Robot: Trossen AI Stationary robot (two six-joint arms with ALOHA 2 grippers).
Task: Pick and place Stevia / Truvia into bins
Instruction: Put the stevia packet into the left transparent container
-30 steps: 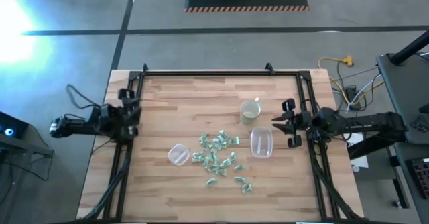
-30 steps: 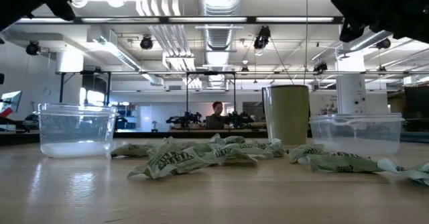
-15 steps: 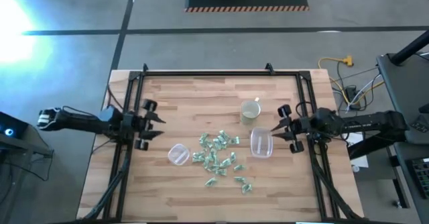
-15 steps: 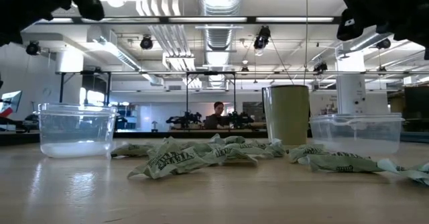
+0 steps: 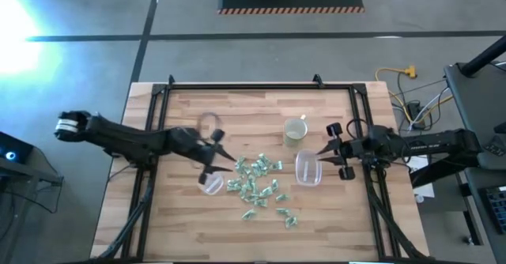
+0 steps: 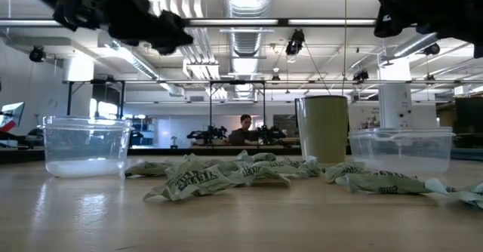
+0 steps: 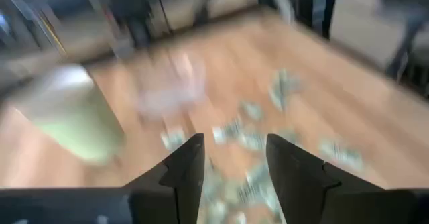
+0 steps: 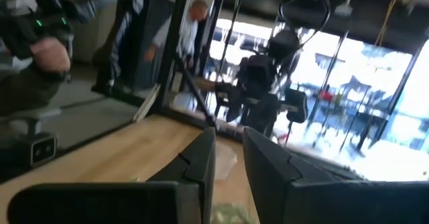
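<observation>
Several pale green and white Stevia packets (image 5: 257,186) lie in a loose pile on the wooden table's middle (image 6: 219,176) (image 7: 255,137). A round clear bin (image 5: 211,183) (image 6: 84,145) stands left of the pile, and a rounded-rectangular clear bin (image 5: 308,169) (image 6: 400,150) stands right of it. My left gripper (image 5: 224,157) (image 7: 234,163) hangs open above the table, just beyond the round bin, pointing toward the packets. My right gripper (image 5: 322,151) (image 8: 229,163) hovers by the rectangular bin's right side, its fingers a narrow gap apart with nothing between them.
A pale green mug (image 5: 295,130) (image 6: 324,127) stands behind the pile, toward the far right. A black frame (image 5: 245,85) runs along the table's far edge and both sides. Bare wood lies along the near edge. A person (image 6: 244,129) sits far off in the room.
My left gripper has swung from the table's left edge out over the table toward the round bin and the packets, tipping down from a raised pose; it stays open. My right gripper has kept its place by the rectangular bin. Packets and bins lie as before.
</observation>
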